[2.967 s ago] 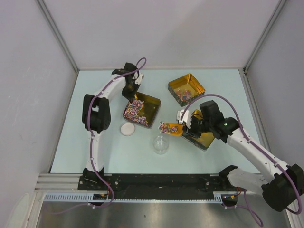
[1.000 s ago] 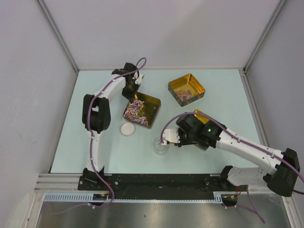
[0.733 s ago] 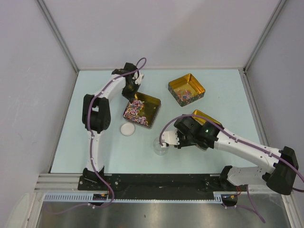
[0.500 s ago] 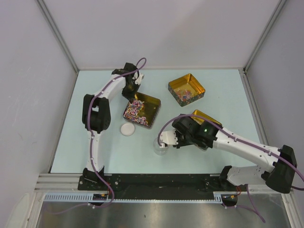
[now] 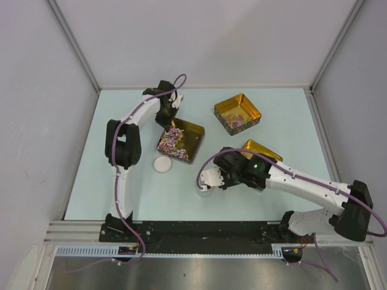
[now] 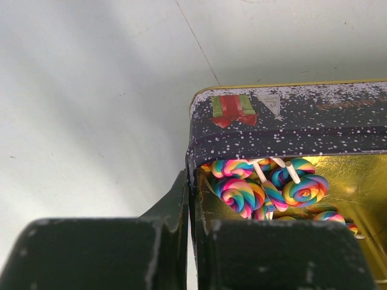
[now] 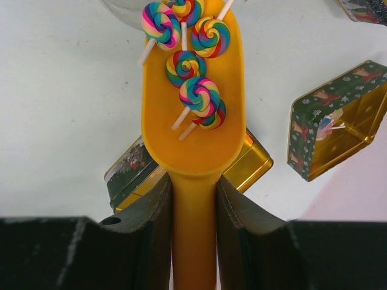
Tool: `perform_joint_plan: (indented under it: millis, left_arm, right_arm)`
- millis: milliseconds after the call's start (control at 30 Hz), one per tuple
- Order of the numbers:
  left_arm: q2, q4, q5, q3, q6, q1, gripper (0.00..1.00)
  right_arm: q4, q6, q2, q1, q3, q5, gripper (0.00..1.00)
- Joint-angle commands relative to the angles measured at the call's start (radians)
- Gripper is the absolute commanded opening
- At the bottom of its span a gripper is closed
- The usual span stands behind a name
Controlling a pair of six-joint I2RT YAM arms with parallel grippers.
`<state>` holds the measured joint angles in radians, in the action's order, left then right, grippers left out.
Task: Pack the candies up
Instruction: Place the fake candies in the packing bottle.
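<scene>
1. Right wrist view showed your right gripper (image 7: 194,199) clamped on the handle of the orange scoop (image 7: 193,130), with about six candies (image 7: 195,66) lying in its bowl.
2. The scoop's tip reached the rim of the clear jar (image 7: 124,9) at the top edge of that view. The front candies sat at the lip, so I judged this load not yet emptied.
3. Your left gripper (image 6: 190,188) was closed on one corner wall of the gold tin (image 6: 290,115), apparently steadying it.
4. A heap of candies lay inside that tin, well apart from the jar, so most of the packing looked to be ahead of you.
5. In the top external view, the far tin (image 5: 225,107) held a few more candies. A third tin (image 5: 261,147) sat partly under your right arm, and I could not tell what it held.
6. The gripper hid the jar from above, so I could not tell how full it was.
7. A white disc (image 5: 162,164), likely the jar's lid, lay flat on the table near the jar but not touching it, so the jar had yet to be closed.
</scene>
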<state>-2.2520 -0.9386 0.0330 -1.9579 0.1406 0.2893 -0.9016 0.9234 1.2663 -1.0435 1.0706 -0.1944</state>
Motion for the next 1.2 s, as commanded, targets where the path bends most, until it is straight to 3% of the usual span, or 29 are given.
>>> perform_joint_plan:
  millis: [0, 700, 1167]
  left_arm:
    - [0.019, -0.016, 0.033, -0.052, -0.001, -0.006, 0.0]
    - [0.009, -0.017, 0.036, -0.058, -0.001, -0.006, 0.0]
    - [0.014, -0.019, 0.05, -0.061, -0.003, -0.003, 0.0]
  right_arm:
    - [0.004, 0.028, 0.01, -0.016, 0.04, -0.056, 0.0]
    - [0.018, 0.071, 0.054, -0.079, 0.042, -0.154, 0.0]
    - [-0.002, 0.072, 0.028, -0.035, 0.184, -0.109, 0.0]
